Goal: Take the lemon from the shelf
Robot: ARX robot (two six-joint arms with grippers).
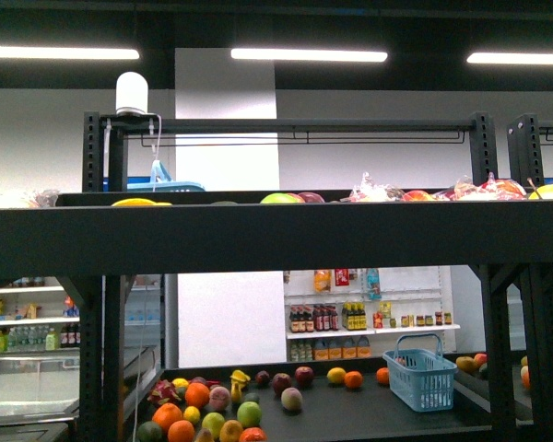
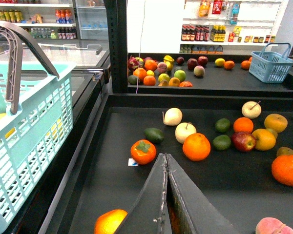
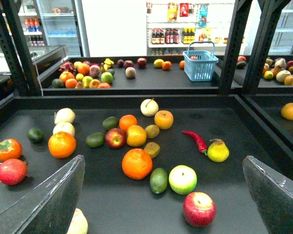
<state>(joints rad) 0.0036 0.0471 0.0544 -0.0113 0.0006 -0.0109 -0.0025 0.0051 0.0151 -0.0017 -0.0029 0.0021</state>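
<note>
The shelf (image 1: 276,241) is a black rack, and its upper tray rim crosses the front view. Both wrist views look onto a lower dark tray (image 3: 234,195) strewn with fruit. No plain-yellow lemon stands out on this tray. Small bright yellow fruits (image 3: 158,62) lie on a farther tray, and I cannot tell whether one is the lemon. My left gripper (image 2: 165,157) is shut and empty, above the tray (image 2: 112,146) near a persimmon (image 2: 143,151). My right gripper (image 3: 163,161) is open and empty, its fingers (image 3: 49,200) wide apart over an orange (image 3: 136,163) and a green apple (image 3: 182,179).
A teal basket (image 2: 34,146) with something yellow inside hangs beside the left gripper. A yellow pear (image 3: 218,151), a red chili (image 3: 196,140) and a red apple (image 3: 199,209) lie on the near tray. A blue basket (image 3: 200,66) stands on the far tray. Black uprights (image 3: 233,44) frame the tray.
</note>
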